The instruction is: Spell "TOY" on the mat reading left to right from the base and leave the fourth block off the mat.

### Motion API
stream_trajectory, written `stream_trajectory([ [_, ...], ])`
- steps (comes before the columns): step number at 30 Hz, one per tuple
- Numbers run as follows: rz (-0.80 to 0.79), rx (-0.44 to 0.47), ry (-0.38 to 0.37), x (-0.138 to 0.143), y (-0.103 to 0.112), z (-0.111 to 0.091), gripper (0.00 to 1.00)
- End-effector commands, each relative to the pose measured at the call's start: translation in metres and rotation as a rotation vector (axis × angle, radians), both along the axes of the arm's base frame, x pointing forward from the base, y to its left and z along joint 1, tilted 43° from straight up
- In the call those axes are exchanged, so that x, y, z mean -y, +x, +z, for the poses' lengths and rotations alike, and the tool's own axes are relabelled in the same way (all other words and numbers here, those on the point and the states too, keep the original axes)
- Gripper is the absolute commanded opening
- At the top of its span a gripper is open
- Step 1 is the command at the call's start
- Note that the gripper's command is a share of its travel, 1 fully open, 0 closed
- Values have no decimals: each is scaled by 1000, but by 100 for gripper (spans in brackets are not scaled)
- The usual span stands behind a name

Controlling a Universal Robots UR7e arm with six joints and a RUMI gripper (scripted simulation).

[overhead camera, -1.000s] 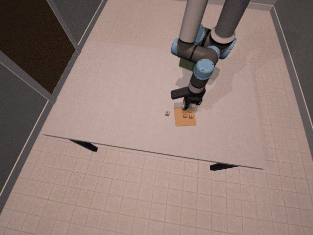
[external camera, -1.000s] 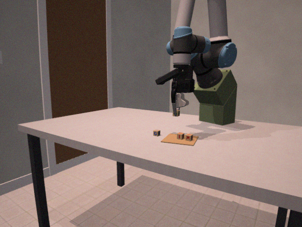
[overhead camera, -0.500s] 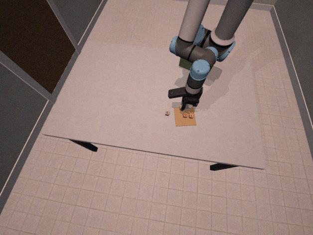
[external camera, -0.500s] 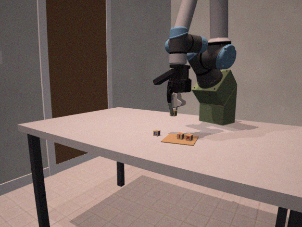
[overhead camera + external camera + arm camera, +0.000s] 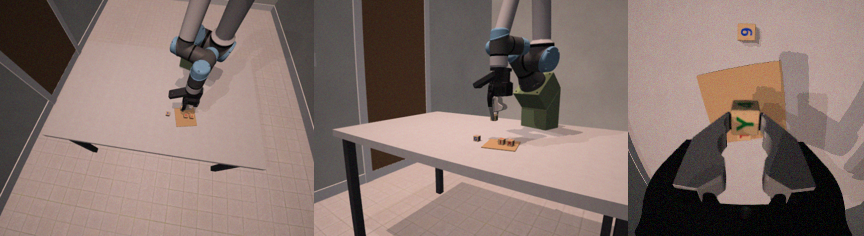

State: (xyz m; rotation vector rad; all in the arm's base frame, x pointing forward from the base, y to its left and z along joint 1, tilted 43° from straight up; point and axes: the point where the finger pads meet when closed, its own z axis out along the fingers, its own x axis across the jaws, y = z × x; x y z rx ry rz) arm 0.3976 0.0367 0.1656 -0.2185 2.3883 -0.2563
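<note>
My gripper point(image 5: 182, 108) point(image 5: 493, 117) point(image 5: 745, 114) is shut on the Y block, whose top face shows a green Y in the wrist view. It holds the block in the air, well above the table, near the base-side edge of the orange mat point(image 5: 180, 122) point(image 5: 490, 146) point(image 5: 717, 90). The O block point(image 5: 186, 115) point(image 5: 501, 141) and the T block point(image 5: 191, 116) point(image 5: 510, 142) stand side by side on the mat, T at the left as seen from the base. In the wrist view they are mostly hidden. The fourth block point(image 5: 167, 113) point(image 5: 476, 138) point(image 5: 746, 32), with blue characters, stands off the mat.
The green robot pedestal point(image 5: 185, 63) point(image 5: 539, 118) stands at the back of the pale table point(image 5: 114, 101) point(image 5: 415, 134). The fourth block is beside the mat, on the O block's side. The arm's shadow falls across part of the mat and table.
</note>
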Motion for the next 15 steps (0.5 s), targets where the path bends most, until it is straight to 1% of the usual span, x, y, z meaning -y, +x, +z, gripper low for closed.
stream_trajectory([
  [1, 0, 0, 0, 0, 1, -1, 5],
  [8, 1, -1, 1, 1, 5, -5, 5],
  [15, 1, -1, 1, 2, 12, -13, 5],
])
